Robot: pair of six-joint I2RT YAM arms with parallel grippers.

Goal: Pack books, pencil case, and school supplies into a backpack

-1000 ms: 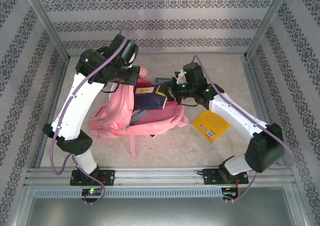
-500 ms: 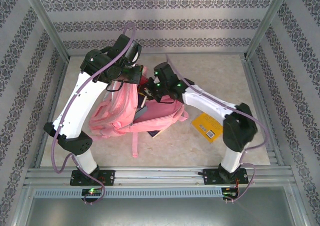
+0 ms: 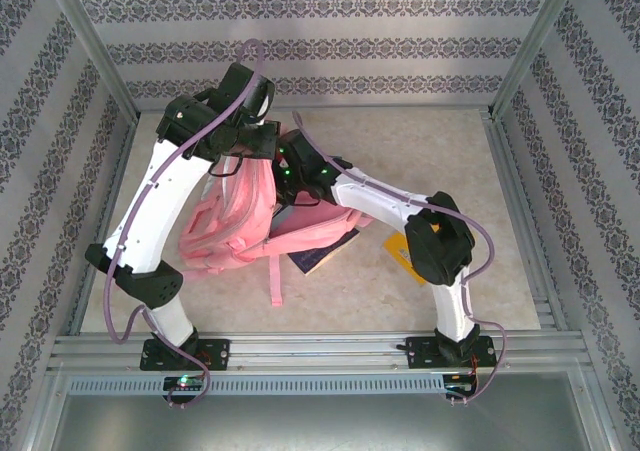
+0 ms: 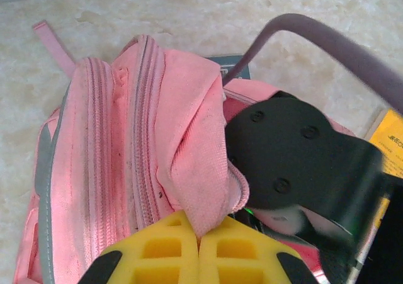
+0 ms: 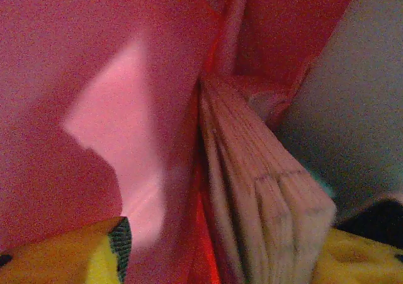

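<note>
The pink backpack point(image 3: 235, 231) lies on the table with its top opening lifted. My left gripper point(image 4: 200, 237) is shut on a fold of the backpack's pink fabric point(image 4: 189, 145) and holds it up. My right arm's wrist point(image 3: 305, 168) reaches into the opening. Inside, my right gripper point(image 5: 220, 259) is open, and the page edges of the books point(image 5: 264, 189) lie against its right finger point(image 5: 359, 259). A navy book point(image 3: 322, 252) pokes out from under the backpack's near edge. The yellow-orange book point(image 3: 398, 248) lies on the table, partly covered by my right elbow. The pencil case and school supplies are hidden.
Patterned walls and metal frame posts point(image 3: 95, 61) close in the table on three sides. The right arm's black wrist housing point(image 4: 296, 164) sits close beside the lifted fabric. A loose pink strap point(image 3: 277, 283) trails toward the near edge.
My right gripper carried a navy book left into the backpack's opening and its jaws have parted. The left gripper kept its hold on the fabric. The backpack shifted slightly.
</note>
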